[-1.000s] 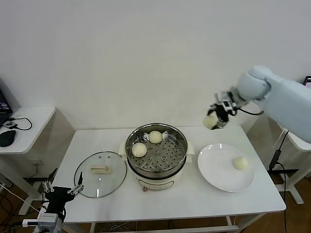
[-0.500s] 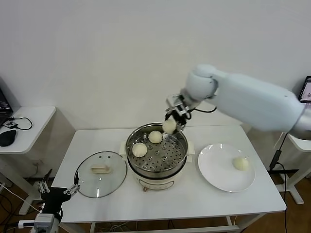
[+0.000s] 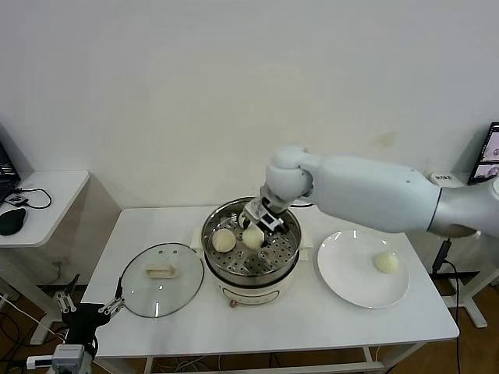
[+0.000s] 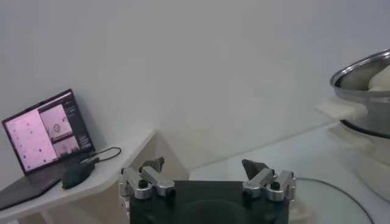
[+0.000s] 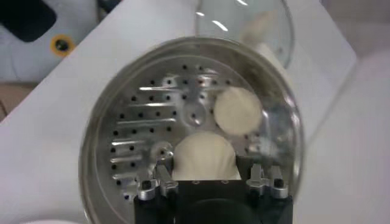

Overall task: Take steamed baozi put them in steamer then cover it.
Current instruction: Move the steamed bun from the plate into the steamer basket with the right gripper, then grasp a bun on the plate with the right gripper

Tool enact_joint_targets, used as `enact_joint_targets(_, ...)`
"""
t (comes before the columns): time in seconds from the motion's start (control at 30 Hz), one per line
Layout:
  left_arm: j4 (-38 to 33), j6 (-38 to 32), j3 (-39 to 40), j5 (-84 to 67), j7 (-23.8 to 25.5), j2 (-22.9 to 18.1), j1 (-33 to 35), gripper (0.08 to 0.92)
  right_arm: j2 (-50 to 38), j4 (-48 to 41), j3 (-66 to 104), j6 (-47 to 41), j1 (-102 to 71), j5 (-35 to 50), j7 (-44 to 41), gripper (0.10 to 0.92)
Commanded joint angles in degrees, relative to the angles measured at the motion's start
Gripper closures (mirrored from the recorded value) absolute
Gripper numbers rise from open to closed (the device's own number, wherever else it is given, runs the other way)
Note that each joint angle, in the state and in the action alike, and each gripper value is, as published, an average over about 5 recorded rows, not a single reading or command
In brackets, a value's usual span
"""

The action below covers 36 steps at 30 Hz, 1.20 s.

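Note:
The steel steamer (image 3: 251,253) stands on its cream base at the table's middle. My right gripper (image 3: 257,224) reaches down into it, shut on a steamed baozi (image 3: 253,237) held just over the perforated bottom; the right wrist view shows this bun (image 5: 204,157) between the fingers (image 5: 163,176). A second baozi (image 3: 224,241) lies in the basket beside it (image 5: 238,110). Another baozi (image 3: 385,262) lies on the white plate (image 3: 351,284). The fourth is hidden. The glass cover (image 3: 140,292) lies flat left of the steamer. My left gripper (image 3: 86,313) hangs open near the table's left front corner.
A side table (image 3: 54,191) with a mouse and cables stands at the left. The left wrist view shows a laptop (image 4: 46,131), a mouse (image 4: 76,173) and the steamer's rim (image 4: 365,70). The white table (image 3: 296,323) has bare room along its front.
My right arm swung left from beside the plate, carrying the baozi over the steamer's rim and down into the basket. The left gripper shifted slightly.

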Motion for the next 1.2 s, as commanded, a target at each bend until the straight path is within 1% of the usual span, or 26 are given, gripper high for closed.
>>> enact_joint_targets(0.03, 0.07, -0.01, 0.08, 0.06, -0.01, -0.10, -0.08, 0.177, -0.23, 3.00, -2.59, 7.60, -1.58, -4.34, 1.91, 0.381)
enact_joint_targets(0.27, 0.03, -0.08, 0.01, -0.02, -0.03, -0.19, -0.01, 0.177, 0.10, 3.47, -3.28, 10.19, -1.62, -5.07, 2.25, 0.381)
enact_joint_targets(0.57, 0.00, -0.21, -0.04, -0.11, -0.09, -0.30, 0.07, 0.177, 0.25, 3.79, -3.56, 10.75, -1.11, -5.30, 1.86, 0.375)
enact_joint_targets(0.67, 0.01, -0.21, -0.02, -0.09, -0.08, -0.27, 0.02, 0.177, -0.04, 3.77, -3.36, 10.79, -0.94, -5.23, 1.79, 0.345)
enact_joint_targets(0.83, 0.07, -0.21, -0.11, -0.09, -0.06, -0.08, -0.06, 0.177, -0.87, 3.32, -1.86, 11.00, 0.03, -4.79, 2.00, 0.241)
enact_joint_targets(0.9, 0.07, -0.20, -0.13, -0.09, -0.04, -0.02, -0.10, 0.177, -1.33, 2.86, -0.63, 10.89, 0.31, -4.57, 2.06, 0.214)
enact_joint_targets(1.07, 0.02, -0.24, -0.07, 0.00, 0.10, 0.05, -0.18, 0.177, -3.63, 1.51, 4.42, 9.31, 0.39, -3.99, 1.46, 0.203)
enact_joint_targets(1.2, -0.07, -0.21, -0.06, 0.02, 0.15, 0.35, -0.17, 0.177, -7.17, 1.25, 8.34, 3.99, 0.65, -6.79, -0.16, 0.202)
